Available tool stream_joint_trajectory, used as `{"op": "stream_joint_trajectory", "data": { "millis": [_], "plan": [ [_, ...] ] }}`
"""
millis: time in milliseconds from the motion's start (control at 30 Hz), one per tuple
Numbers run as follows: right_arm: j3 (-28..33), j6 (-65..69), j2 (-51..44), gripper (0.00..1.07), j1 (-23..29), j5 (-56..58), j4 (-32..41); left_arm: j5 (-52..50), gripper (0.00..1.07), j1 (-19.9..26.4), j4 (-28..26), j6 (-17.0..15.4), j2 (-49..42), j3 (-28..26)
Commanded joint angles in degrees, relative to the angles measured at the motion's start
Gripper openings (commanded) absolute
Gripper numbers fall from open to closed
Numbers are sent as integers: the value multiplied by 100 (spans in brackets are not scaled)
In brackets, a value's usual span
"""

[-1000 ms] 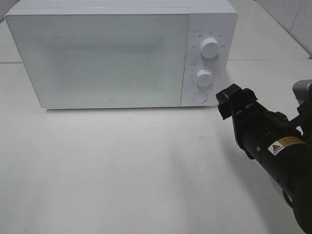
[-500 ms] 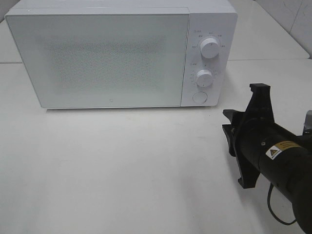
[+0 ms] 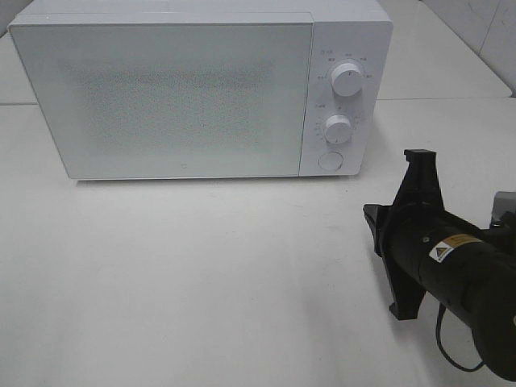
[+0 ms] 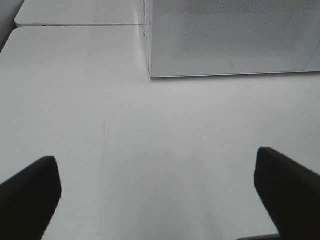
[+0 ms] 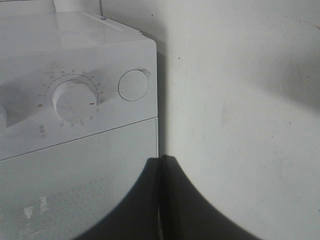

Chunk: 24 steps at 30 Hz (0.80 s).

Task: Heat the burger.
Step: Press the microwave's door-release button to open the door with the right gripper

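From the high camera I am seeing the white box-shaped microwave oven point(image 3: 177, 97) sitting with its door shut on the white table point(image 3: 201, 266). The black right arm point(image 3: 451, 266) is hanging beside the oven's control panel, and its fingertips are hiding behind the arm's own body there. The right wrist camera is filling that gap: the right gripper point(image 5: 162, 165) is clenched on nothing, facing the lower white dial point(image 5: 75, 100) and the round white button point(image 5: 133, 85). Only the left wrist camera is catching the left gripper point(image 4: 159, 192), fingers spread wide over bare table. The burger is showing in no view. The speckled door is masking the oven's inside, so I cannot tell where it is.
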Motion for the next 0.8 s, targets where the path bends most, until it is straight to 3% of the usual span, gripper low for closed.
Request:
{"op": "stream_joint_trajectory", "data": {
  "millis": [33, 233, 433, 800],
  "plan": [
    [-138, -86, 109, 0, -86, 17, -246, -46, 103, 6, 11, -23, -115, 17],
    [-521, -29, 407, 1, -189, 40, -441, -46, 103, 6, 11, -23, -115, 17],
    [-928, 103, 728, 1, -693, 332, -1094, -46, 103, 6, 6, -23, -115, 17],
    [-1633, 103, 1255, 0, -1192, 550, -1444, -46, 103, 6, 6, -23, -115, 17]
  ]
}}
